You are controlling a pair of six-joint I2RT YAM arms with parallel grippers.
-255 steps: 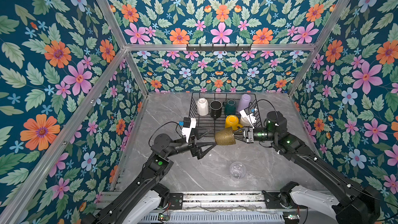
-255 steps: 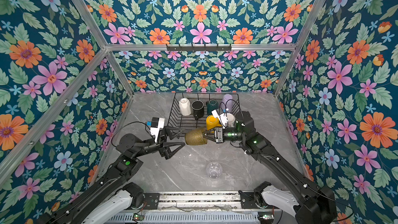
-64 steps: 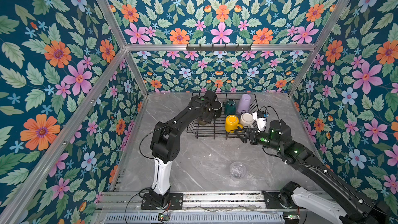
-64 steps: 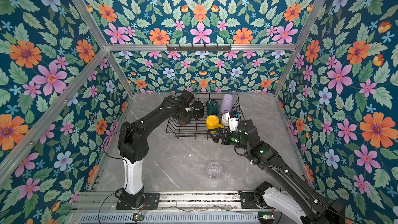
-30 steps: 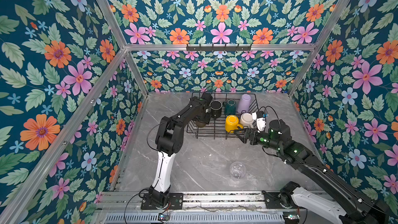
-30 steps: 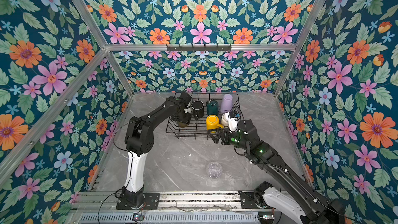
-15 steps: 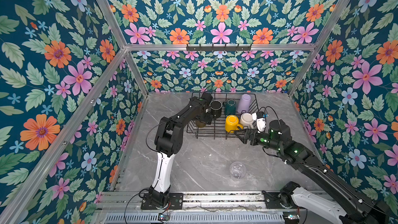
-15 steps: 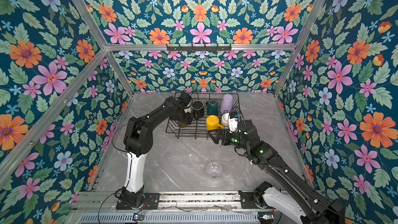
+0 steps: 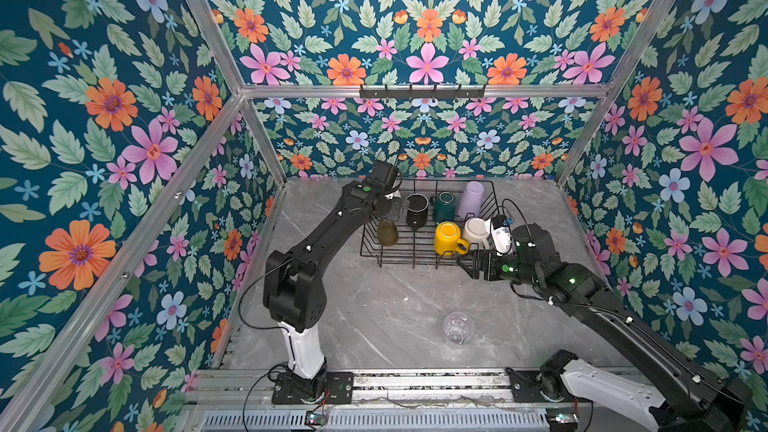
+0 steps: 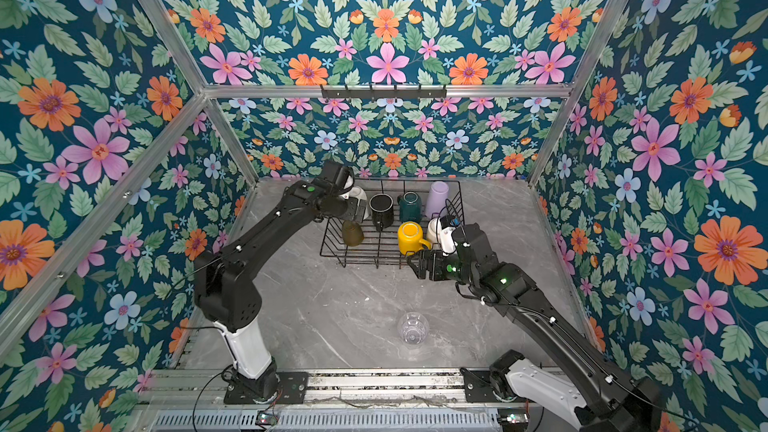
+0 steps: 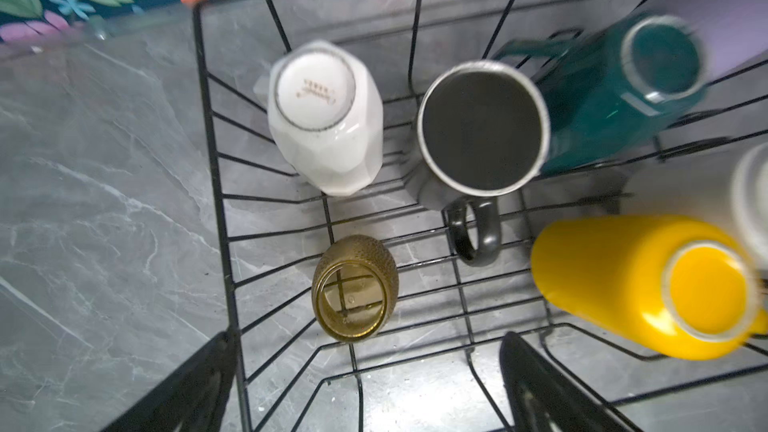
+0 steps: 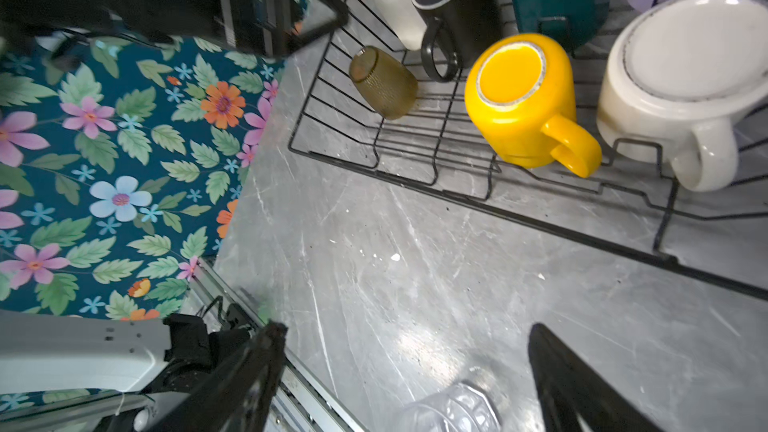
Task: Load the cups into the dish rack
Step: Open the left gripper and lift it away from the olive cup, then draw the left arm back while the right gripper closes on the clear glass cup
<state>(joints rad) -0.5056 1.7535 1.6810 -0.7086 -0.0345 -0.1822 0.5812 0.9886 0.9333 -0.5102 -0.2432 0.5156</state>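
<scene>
My left fingers hang wide and empty above the olive tumbler, which sits base up inside the dish rack. My right fingers are spread wide, holding nothing, just outside the rack; the clear glass sits on the worktop

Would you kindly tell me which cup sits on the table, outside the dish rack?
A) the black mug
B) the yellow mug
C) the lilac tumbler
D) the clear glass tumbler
D: the clear glass tumbler rests on the bare grey table, well in front of the dish rack and apart from it.
</scene>
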